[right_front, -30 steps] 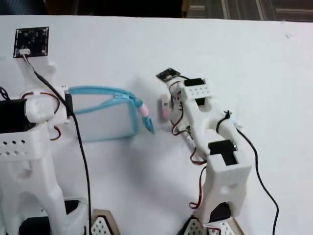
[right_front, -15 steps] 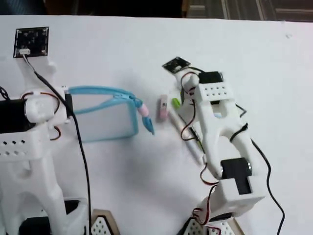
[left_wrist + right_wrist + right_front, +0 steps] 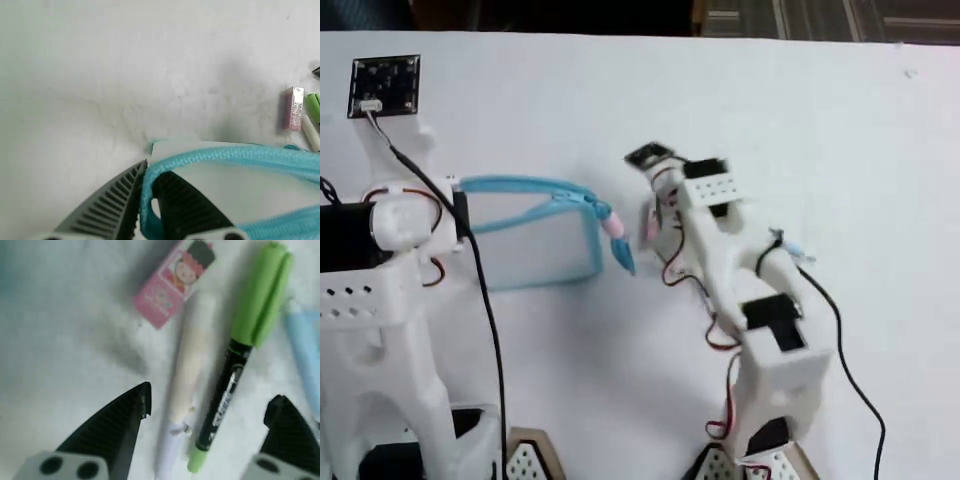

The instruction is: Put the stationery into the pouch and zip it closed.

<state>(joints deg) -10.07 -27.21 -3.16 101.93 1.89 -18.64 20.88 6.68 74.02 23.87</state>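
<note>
- Nothing looks packed yet, as far as I can see: the pouch [image 3: 535, 245] lies flat on the counter [image 3: 840, 120] in front of the left arm, and I can make out no stationery inside it.
- Its blue zip runs in two spread lines, so I take the mouth to be open; zipping it closed is not done.
- The left gripper [image 3: 150, 175] is pinched on the pouch's blue zip edge, the tape caught between its jaws, which seems to hold the mouth ready.
- The stationery sits in a small cluster on the counter near the pouch's mouth end, apart from it: a pink eraser [image 3: 175, 282], a white pen [image 3: 187, 370], a green marker [image 3: 240, 350] just beside the pen, and a pale blue piece [image 3: 302, 350] I cannot identify.
- The right gripper [image 3: 211, 396] hangs over the pen and marker with its jaws spread wide, one on each side of the pair, gripping nothing.
- So I judge the task near its start: every piece needs picking up and dropping in, then the zip drawn shut.
</note>
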